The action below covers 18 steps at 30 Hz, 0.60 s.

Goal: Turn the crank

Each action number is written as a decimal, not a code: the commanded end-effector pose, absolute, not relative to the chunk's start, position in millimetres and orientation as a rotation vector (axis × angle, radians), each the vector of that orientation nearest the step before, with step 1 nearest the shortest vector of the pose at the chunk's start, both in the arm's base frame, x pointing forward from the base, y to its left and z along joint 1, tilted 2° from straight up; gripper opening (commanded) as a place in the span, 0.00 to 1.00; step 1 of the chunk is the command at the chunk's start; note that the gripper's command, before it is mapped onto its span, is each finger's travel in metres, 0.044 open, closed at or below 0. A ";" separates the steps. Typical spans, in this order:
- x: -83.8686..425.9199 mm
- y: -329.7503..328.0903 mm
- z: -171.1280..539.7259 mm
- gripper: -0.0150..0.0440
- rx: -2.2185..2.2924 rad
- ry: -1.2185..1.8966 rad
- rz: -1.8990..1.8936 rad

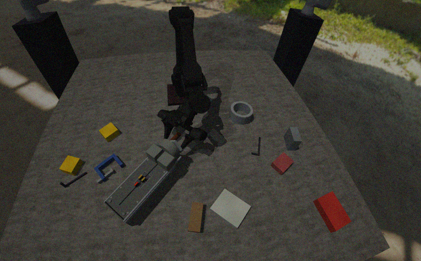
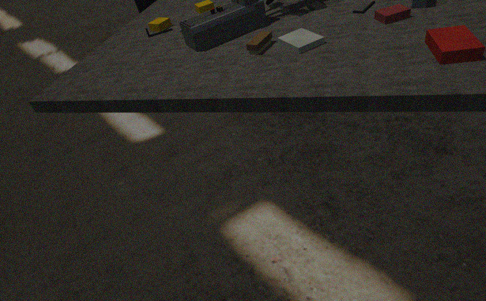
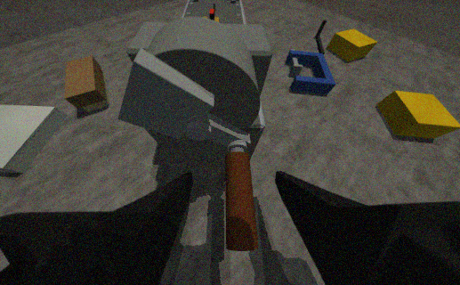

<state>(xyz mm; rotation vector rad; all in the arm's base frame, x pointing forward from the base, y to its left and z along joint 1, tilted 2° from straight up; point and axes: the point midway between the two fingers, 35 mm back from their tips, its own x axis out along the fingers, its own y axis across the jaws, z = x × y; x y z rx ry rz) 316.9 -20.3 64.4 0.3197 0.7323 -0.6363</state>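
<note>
We see an outdoor work area, apparently a paved yard. Green grass (image 1: 364, 30) and pale, sandy ground (image 1: 362, 51) border the dark pavement (image 1: 396, 139) (image 2: 132, 209), on which patches of sunlight (image 1: 32, 92) (image 2: 304, 254) fall. On a grey table (image 1: 254, 239) (image 2: 237, 80) (image 3: 124, 187) we note a crank-driven slide (image 1: 134, 194) (image 2: 226, 27) (image 3: 204, 36) and hex keys (image 1: 259, 145) (image 2: 366, 7) (image 3: 319, 36), suggesting a robot test bench.

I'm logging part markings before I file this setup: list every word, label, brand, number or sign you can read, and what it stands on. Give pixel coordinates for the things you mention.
There are none that I can read.
The crank machine (image 1: 128, 191) (image 2: 226, 27) (image 3: 201, 33) has small marks on its top plate, too small and blurred to make out as text.
</note>
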 end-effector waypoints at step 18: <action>318.1 -22.2 135.4 1.00 0.319 0.733 -0.638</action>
